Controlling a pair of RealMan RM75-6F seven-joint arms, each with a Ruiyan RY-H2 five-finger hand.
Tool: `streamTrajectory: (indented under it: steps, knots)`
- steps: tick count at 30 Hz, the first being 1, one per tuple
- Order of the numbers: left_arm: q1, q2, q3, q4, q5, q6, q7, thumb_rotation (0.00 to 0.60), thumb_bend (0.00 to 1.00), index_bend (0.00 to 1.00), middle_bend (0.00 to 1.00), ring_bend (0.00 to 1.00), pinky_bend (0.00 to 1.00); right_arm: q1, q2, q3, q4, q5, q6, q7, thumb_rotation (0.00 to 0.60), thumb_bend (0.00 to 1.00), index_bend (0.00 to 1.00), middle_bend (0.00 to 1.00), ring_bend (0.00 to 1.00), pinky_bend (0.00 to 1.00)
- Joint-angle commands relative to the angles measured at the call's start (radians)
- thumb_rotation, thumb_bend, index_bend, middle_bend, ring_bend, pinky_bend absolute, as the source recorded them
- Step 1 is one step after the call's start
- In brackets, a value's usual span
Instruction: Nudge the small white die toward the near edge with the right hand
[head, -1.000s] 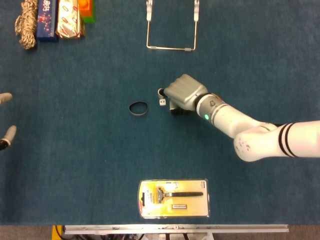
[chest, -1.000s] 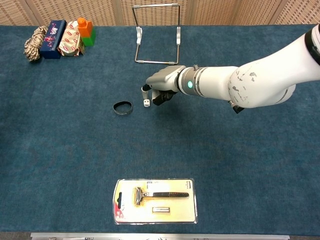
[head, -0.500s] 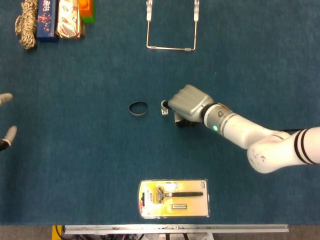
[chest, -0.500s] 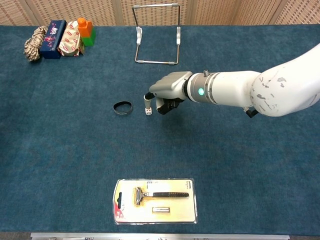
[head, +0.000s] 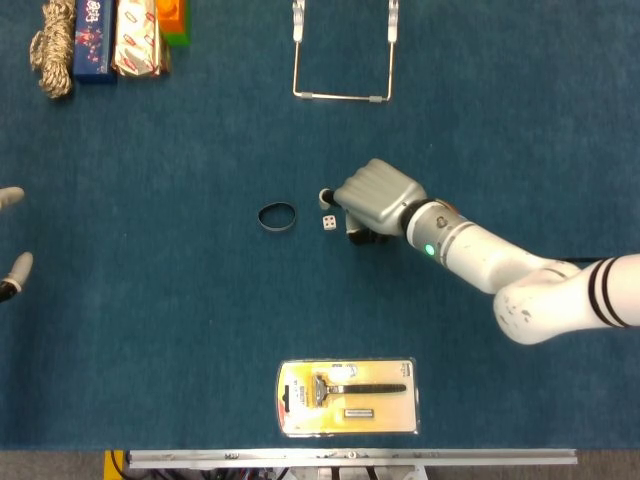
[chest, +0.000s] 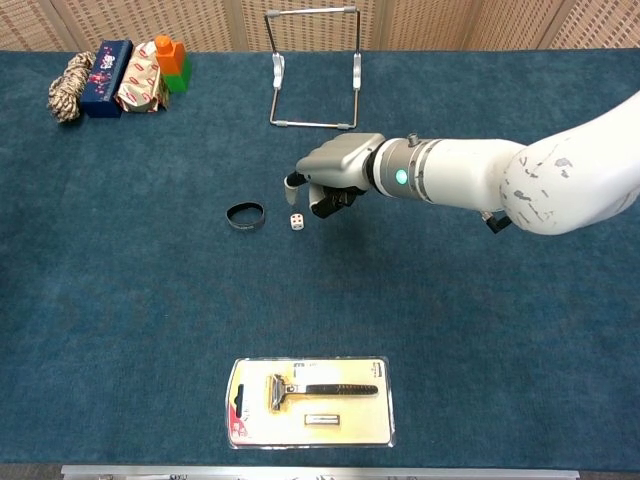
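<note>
The die lies on the blue desk between the black ring and the right hand, just beside the hand's fingertips and on their near side, apart from them in the chest view. The hand holds nothing and its fingers are curled downward. Only the head view shows the left hand's fingertips at the picture's left edge, spread apart; its state otherwise cannot be told.
</note>
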Motion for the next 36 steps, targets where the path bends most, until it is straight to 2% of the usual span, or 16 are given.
streamTrajectory:
  steps: [1, 13, 29, 36]
  knots:
    - [0.0, -0.001, 0.0, 0.0, 0.0, -0.001, 0.001, 0.6, 0.26, 0.27, 0.31, 0.27, 0.17, 0.006, -0.015, 0.002, 0.022, 0.016, -0.012, -0.002, 0.285, 1.0, 0.25, 1.0, 1.0, 1.0]
    - [0.0, -0.003, 0.001, -0.002, -0.001, -0.004, 0.007, 0.6, 0.26, 0.27, 0.31, 0.27, 0.17, 0.014, -0.04, -0.02, 0.043, 0.032, -0.031, -0.015, 0.285, 1.0, 0.25, 1.0, 1.0, 1.0]
    - [-0.004, -0.008, 0.001, -0.006, 0.005, -0.007, 0.016, 0.6, 0.26, 0.27, 0.31, 0.27, 0.17, -0.026, 0.025, -0.044, -0.094, -0.05, 0.021, -0.019, 0.286, 1.0, 0.25, 1.0, 1.0, 1.0]
    - [-0.001, -0.005, 0.001, -0.012, 0.01, 0.002, 0.015, 0.6, 0.26, 0.27, 0.31, 0.27, 0.17, -0.053, 0.058, -0.035, -0.139, -0.095, 0.059, -0.008, 0.286, 1.0, 0.25, 1.0, 1.0, 1.0]
